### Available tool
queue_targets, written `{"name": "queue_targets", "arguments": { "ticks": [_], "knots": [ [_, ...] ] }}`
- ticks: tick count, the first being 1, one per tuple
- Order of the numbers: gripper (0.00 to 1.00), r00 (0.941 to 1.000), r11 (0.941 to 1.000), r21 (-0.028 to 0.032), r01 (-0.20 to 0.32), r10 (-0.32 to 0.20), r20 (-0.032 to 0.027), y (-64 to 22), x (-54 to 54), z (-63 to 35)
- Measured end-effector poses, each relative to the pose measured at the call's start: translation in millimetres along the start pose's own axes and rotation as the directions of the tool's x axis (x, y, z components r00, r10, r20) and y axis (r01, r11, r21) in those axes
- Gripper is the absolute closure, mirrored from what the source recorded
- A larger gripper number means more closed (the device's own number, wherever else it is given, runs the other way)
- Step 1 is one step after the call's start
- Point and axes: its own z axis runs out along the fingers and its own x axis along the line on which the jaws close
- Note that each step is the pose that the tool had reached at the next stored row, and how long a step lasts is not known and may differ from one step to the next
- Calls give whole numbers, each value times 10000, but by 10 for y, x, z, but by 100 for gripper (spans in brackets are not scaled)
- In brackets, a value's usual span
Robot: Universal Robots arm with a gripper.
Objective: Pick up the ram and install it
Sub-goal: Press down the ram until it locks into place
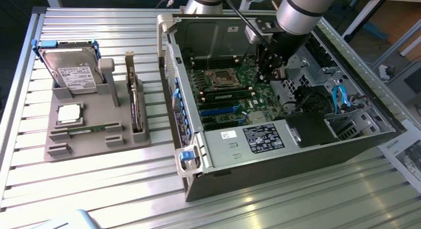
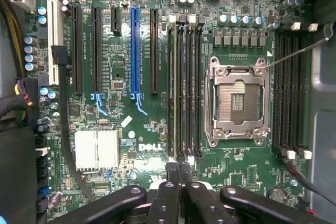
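The ram (image 1: 88, 129), a thin green stick, stands in a memory slot on the motherboard; another stick lies on edge in the grey holder (image 1: 98, 140) at the exterior view's left. My gripper (image 1: 271, 75) hangs inside the open computer case, far from the holder and above the motherboard (image 1: 230, 98). In the wrist view my gripper (image 2: 177, 170) is shut with nothing between its fingertips. It hovers just off one end of the black memory slots (image 2: 185, 87), beside the open CPU socket (image 2: 237, 100).
On the holder also stand a hard drive (image 1: 74, 71), a square silver CPU (image 1: 69, 114) and an upright dark expansion card (image 1: 135, 105). The case walls (image 1: 172, 66), the power supply (image 1: 263, 137) and blue cables (image 1: 340, 98) hem in the motherboard. A thin lever (image 2: 296, 53) crosses near the socket.
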Motion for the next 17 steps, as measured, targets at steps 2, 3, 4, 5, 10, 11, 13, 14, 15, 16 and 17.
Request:
{"name": "queue_targets", "arguments": {
  "ticks": [2, 3, 4, 5, 10, 11, 13, 14, 15, 16, 17],
  "knots": [
    [90, 10000, 10000, 18, 2, -2, -1, 0, 4, 39],
    [90, 10000, 10000, 29, 3, -3, -1, 0, 5, 60],
    [90, 10000, 10000, 45, 4, -4, -1, 1, 8, 89],
    [90, 10000, 10000, 57, 5, -5, 1, 1, 10, 112],
    [90, 10000, 9999, 114, 10, -10, 0, 1, 18, 210],
    [90, 10000, 9999, 124, 10, -10, 1, 2, 19, 226],
    [90, 10000, 9999, 125, 10, -10, 0, 2, 20, 226],
    [90, 10000, 9999, 125, 11, -11, -1, 2, 20, 226],
    [90, 10000, 9999, 126, 10, -10, 0, 2, 20, 237],
    [90, 10000, 9999, 127, 11, -11, 0, 2, 23, 265],
    [90, 10000, 9999, 128, 11, -11, 0, 2, 25, 293]
  ]
}}
